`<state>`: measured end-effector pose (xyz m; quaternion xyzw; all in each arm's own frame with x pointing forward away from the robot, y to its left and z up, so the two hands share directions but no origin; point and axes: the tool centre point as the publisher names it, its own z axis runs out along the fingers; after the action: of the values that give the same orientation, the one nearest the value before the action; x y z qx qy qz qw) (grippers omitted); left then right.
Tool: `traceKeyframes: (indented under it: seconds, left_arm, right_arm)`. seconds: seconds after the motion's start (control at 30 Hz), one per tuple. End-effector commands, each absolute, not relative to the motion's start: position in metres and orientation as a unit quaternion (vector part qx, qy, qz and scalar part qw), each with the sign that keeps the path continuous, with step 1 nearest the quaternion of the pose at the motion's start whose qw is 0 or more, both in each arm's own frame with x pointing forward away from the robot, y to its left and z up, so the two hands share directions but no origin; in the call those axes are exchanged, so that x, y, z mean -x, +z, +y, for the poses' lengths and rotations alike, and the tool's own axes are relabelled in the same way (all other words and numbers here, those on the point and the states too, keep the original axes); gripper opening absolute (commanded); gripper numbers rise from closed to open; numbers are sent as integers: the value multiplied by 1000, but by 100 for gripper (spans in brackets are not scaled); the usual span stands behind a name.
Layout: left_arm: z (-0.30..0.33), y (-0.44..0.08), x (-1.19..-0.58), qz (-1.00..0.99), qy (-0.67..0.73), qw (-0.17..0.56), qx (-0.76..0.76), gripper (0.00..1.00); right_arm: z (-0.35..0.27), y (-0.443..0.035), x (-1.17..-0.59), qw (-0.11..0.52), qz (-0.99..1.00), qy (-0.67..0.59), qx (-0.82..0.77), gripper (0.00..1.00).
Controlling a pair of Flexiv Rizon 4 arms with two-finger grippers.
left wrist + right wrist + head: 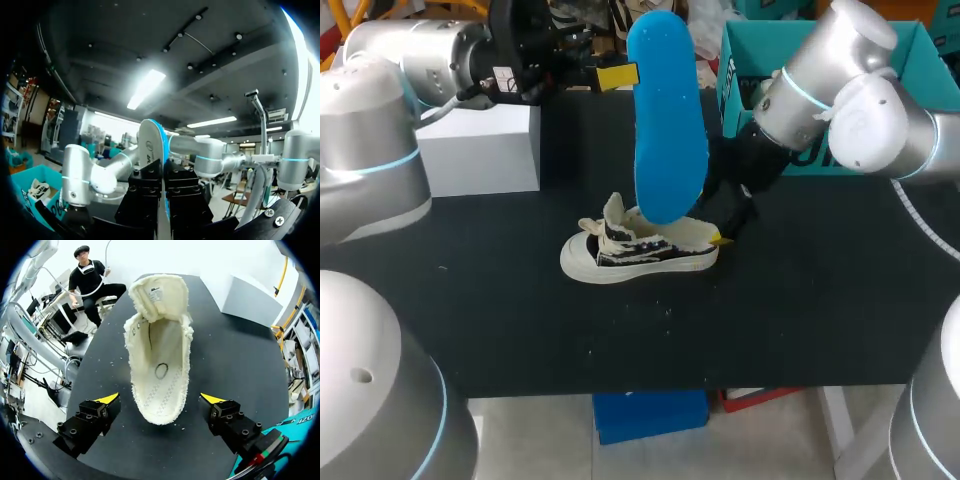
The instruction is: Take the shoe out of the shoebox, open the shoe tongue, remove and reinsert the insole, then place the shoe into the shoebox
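Note:
A blue insole (667,120) hangs upright in the air over the shoe, my left gripper (628,76) shut on its upper edge. In the left wrist view the insole (151,142) shows edge-on, pinched between the black fingers (147,187). The cream and black shoe (640,248) lies on the black table (520,320), toe to the left. My right gripper (721,234) is at its heel. In the right wrist view the shoe (161,360) has its tongue folded forward and its inside bare. My right gripper (162,399) stands open around the heel, both yellow tips clear of it.
A teal shoebox (742,60) stands at the back right, partly behind my right arm. A white box (480,150) sits at the back left, under my left arm; the right wrist view shows the white box (255,300) beyond the shoe.

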<state>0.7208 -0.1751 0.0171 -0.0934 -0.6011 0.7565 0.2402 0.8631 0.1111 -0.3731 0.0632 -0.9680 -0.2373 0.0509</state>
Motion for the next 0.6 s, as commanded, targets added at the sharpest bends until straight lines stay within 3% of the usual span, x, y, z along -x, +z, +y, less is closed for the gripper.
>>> traceKeyframes:
  seconds: [0.03, 0.6]
  left_arm:
    - [-176, 16, -721, -601, 757, 239, 94, 0]
    - [-176, 16, -721, -601, 757, 239, 94, 0]
  right_arm:
    - [117, -371, -858, 28, -989, -136, -50, 100]
    - [129, -369, -863, 18, -992, -104, -64, 100]
